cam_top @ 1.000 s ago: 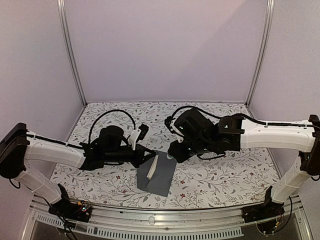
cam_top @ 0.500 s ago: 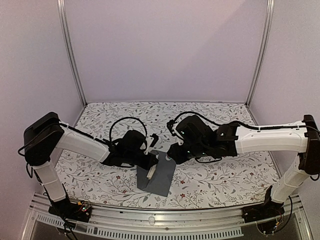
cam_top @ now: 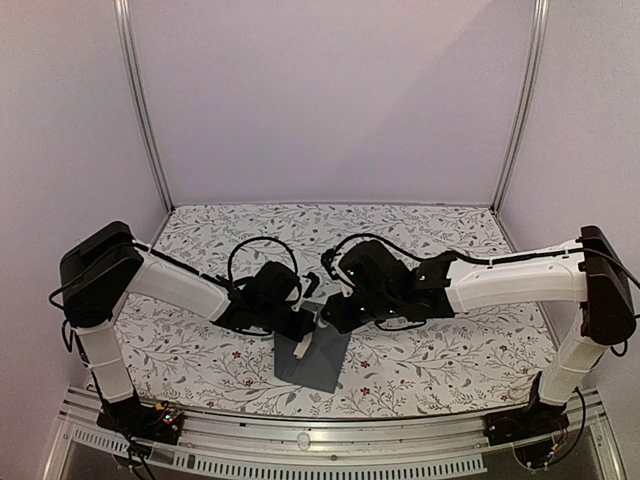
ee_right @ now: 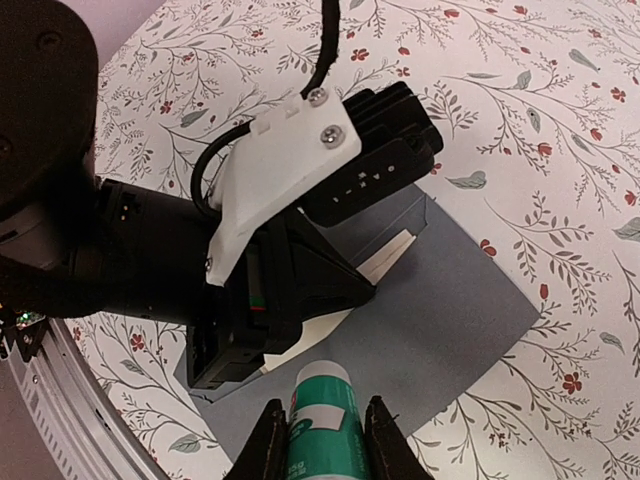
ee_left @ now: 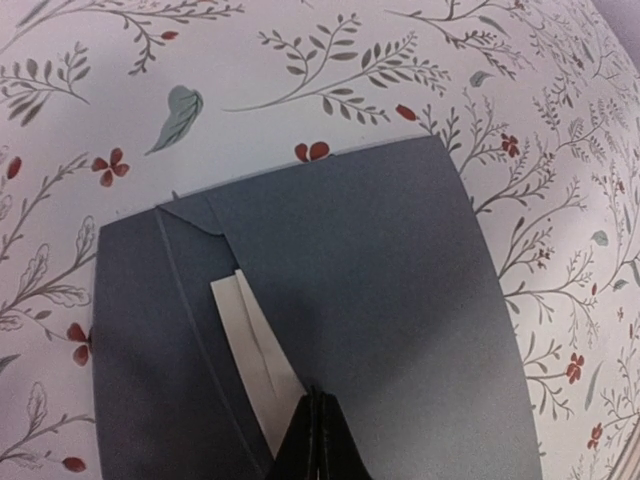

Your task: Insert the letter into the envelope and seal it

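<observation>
Left pincer (ee_left: pixel 318 405) nearer; one envelope (ee_left: pixel 400 300), one tube (ee_right: pixel 322 415)

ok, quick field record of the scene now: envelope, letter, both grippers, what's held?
envelope: dark grey, flat on the floral tablecloth
letter: only a pale strip shows at an inner envelope edge, probably the letter; the rest is hidden
left gripper: shut, tips down at the pale strip, nothing visibly held
right gripper: shut on the teal-white tube, tube pointing toward the envelope
seal: cannot tell; the exposed strip suggests it is not sealed yet
</observation>
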Controlling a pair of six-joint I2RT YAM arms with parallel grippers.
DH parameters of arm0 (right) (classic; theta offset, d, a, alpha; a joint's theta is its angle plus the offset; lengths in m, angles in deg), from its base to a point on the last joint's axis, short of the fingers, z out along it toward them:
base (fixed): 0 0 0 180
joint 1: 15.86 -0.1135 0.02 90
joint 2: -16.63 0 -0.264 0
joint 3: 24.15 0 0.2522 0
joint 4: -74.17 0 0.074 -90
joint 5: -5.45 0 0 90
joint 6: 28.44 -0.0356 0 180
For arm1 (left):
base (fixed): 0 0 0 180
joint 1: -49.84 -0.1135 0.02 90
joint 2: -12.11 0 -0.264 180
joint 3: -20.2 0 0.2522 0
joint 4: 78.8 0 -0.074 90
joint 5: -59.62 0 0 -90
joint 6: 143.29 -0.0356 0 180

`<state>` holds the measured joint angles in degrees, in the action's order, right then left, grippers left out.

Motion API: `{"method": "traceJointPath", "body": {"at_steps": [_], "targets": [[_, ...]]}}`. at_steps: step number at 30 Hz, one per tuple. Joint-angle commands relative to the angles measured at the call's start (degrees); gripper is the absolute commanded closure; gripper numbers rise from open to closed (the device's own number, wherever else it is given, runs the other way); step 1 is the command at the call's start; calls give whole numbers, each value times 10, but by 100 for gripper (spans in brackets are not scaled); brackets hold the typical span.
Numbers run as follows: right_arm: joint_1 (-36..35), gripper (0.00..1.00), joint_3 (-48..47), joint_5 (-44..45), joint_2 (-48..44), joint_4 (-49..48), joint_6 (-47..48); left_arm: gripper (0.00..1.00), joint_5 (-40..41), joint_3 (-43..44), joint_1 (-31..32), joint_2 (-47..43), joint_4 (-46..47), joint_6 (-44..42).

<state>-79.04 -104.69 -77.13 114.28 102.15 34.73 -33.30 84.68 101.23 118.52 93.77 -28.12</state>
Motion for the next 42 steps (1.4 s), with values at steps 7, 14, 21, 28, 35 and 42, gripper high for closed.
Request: {"method": "traceJointPath", "body": {"at_steps": [7, 14, 21, 28, 35, 42], "targets": [[30, 100, 9, -38, 64, -71, -21, 100, -13, 7, -18, 17, -12, 3], [40, 100, 4, -55, 102, -90, -23, 100, -22, 4, -23, 18, -7, 3], [42, 100, 7, -63, 123, -94, -24, 100, -28, 2, -27, 19, -4, 3], [42, 100, 24, -78, 126, -103, -30, 100, -30, 0, -29, 16, -4, 4], [35, 100, 47, -140, 118, -126, -32, 100, -31, 1, -29, 18, -4, 5], [36, 100, 45, -81, 111, -106, -38, 100, -35, 2, -29, 20, -5, 4]]}}
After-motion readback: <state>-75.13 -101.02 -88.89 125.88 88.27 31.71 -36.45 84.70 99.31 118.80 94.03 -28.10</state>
